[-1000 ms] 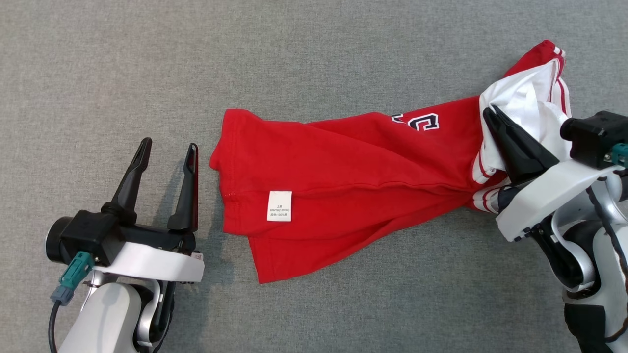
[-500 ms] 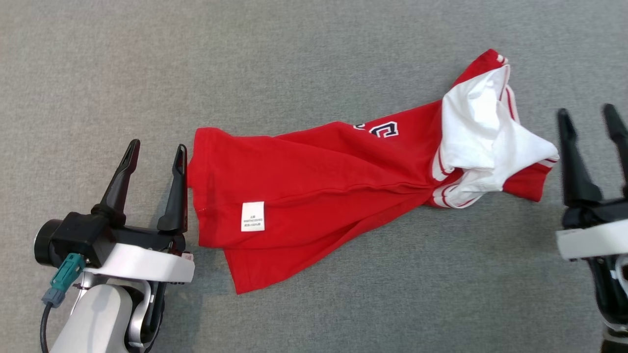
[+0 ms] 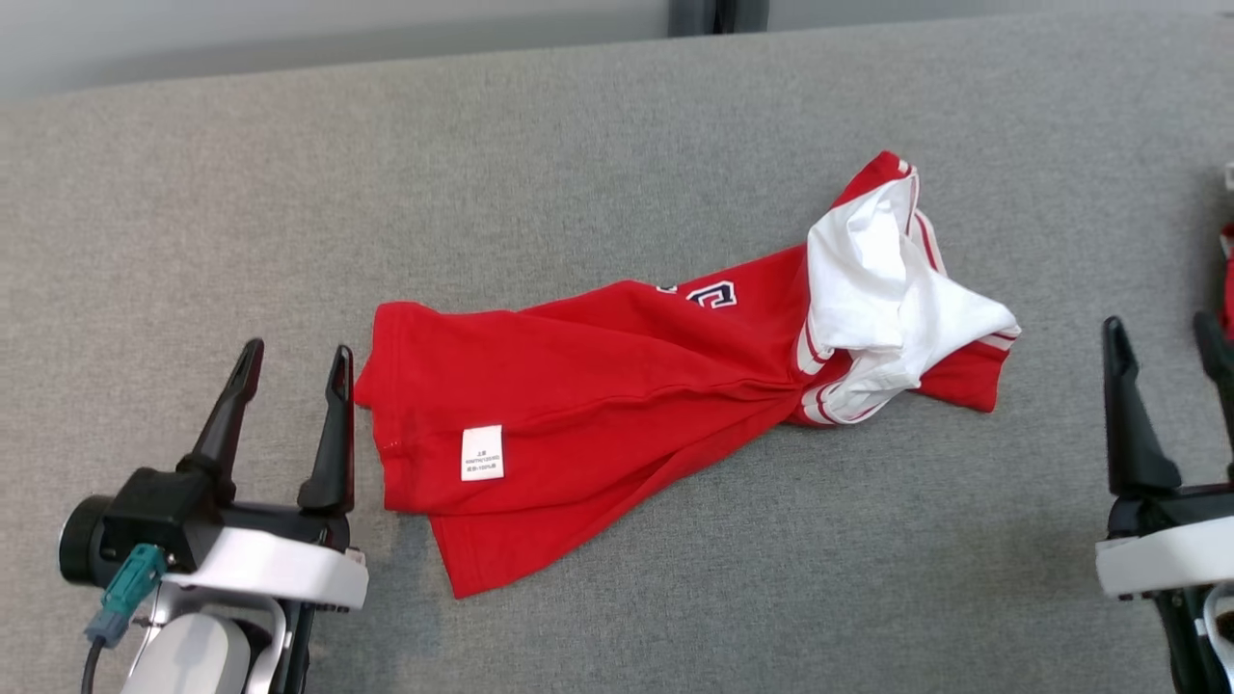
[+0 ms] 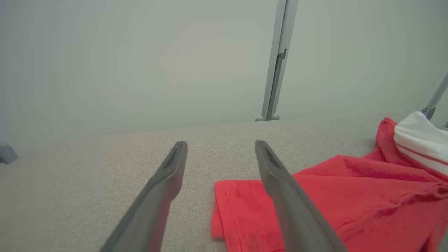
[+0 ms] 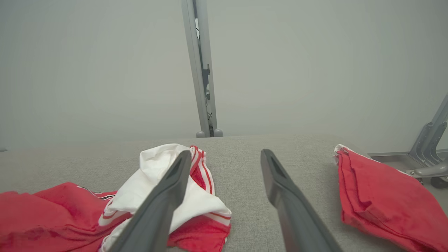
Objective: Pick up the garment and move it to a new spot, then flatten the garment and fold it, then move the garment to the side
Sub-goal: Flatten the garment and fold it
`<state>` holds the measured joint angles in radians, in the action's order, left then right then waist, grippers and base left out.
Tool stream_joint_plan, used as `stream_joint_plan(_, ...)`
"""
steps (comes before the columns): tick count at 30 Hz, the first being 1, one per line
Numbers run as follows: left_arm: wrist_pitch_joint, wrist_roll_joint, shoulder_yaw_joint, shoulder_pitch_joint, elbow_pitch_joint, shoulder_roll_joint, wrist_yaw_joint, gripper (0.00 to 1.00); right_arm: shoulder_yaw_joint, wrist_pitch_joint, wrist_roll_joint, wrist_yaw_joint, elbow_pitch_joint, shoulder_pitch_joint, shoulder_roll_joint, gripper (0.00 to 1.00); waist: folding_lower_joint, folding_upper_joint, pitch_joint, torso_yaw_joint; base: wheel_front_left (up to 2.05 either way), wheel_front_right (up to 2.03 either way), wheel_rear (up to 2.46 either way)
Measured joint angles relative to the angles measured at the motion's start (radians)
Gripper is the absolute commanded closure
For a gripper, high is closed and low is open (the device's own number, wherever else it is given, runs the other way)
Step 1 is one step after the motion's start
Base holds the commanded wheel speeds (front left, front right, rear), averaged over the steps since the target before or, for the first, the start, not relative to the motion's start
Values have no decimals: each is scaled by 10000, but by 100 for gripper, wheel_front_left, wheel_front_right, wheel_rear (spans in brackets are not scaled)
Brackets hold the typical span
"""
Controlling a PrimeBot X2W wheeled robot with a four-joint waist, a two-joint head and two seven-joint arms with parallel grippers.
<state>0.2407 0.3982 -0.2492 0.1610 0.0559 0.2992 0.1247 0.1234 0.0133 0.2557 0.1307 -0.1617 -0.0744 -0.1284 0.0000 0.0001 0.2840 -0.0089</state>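
The garment [image 3: 598, 405] is a red shirt with white, red-striped sleeves, lying crumpled and stretched across the grey table [image 3: 578, 164]; its white care label faces up near the left hem. My left gripper [image 3: 294, 355] stands open just left of the hem, touching nothing. In the left wrist view the garment's [image 4: 350, 196] hem lies under the right finger of the left gripper [image 4: 221, 144]. My right gripper [image 3: 1162, 328] is open, well to the right of the white sleeve. From the right wrist, the right gripper [image 5: 226, 154] is empty, with the garment's [image 5: 164, 196] sleeve at its left.
A second red cloth, folded, [image 5: 378, 199] lies at the table's right end, and its edge [image 3: 1227, 280] peeks in at the head view's right border. A metal post [image 5: 203, 70] rises behind the table against a pale wall. The table's far edge [image 3: 386, 60] runs across the top.
My right gripper has let go of the white sleeve, opened and pulled back to the right. The sleeve has dropped onto the table. The head camera has tilted up, shifting the whole picture.
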Motion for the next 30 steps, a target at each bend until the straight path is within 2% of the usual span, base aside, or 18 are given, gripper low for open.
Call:
stream_joint_plan(8,-199,84,-23,-370,-182,92,105,0,-111,-132,-17,0,-88,290,52,0,0,0,-480,70,0,0,0)
stream_joint_plan(21,-364,75,-134,-491,-418,255,244,0,-230,-265,77,0,-209,391,65,0,0,0,-515,105,0,0,0)
stream_joint_plan(24,-819,144,-261,-286,-414,407,29,0,-291,-278,90,0,-251,344,65,0,0,-1,-369,72,0,0,0)
stream_joint_plan(30,-2545,846,-761,-199,416,443,-483,0,-571,-295,163,0,-163,189,111,0,0,0,60,-88,0,0,0)
